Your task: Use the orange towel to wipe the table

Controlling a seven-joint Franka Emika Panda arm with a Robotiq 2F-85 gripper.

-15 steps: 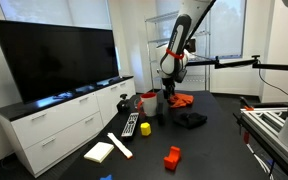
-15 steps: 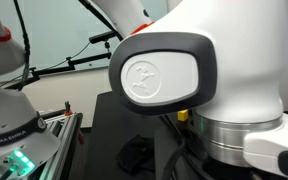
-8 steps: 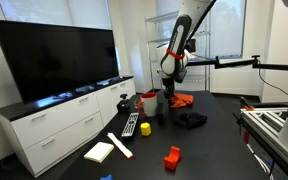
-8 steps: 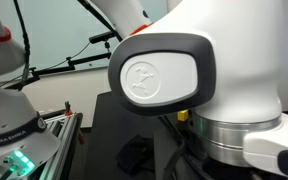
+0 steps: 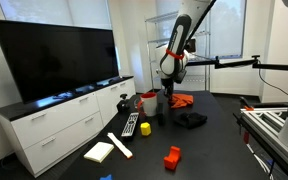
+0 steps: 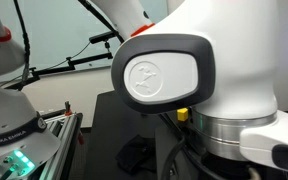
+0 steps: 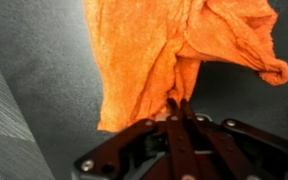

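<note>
The orange towel [image 7: 174, 45] lies crumpled on the dark table [image 7: 44, 60] and fills the top of the wrist view. My gripper [image 7: 177, 104] is shut, its two fingers pressed together on a fold at the towel's near edge. In an exterior view the towel [image 5: 183, 99] shows as a small orange heap at the far side of the black table [image 5: 214, 140], with the gripper [image 5: 171, 97] down on its left edge. In an exterior view the white robot housing [image 6: 194, 80] hides the towel and gripper.
On the table are a black cloth [image 5: 192, 119], a yellow block [image 5: 146, 128], a remote [image 5: 131, 124], a red object [image 5: 172, 157], a white pad [image 5: 99, 152] and a stick [image 5: 120, 145]. A television [image 5: 59, 55] stands on a white cabinet [image 5: 64, 120].
The jaws have closed from wide open onto the towel's edge. The arm has stayed in place over the towel.
</note>
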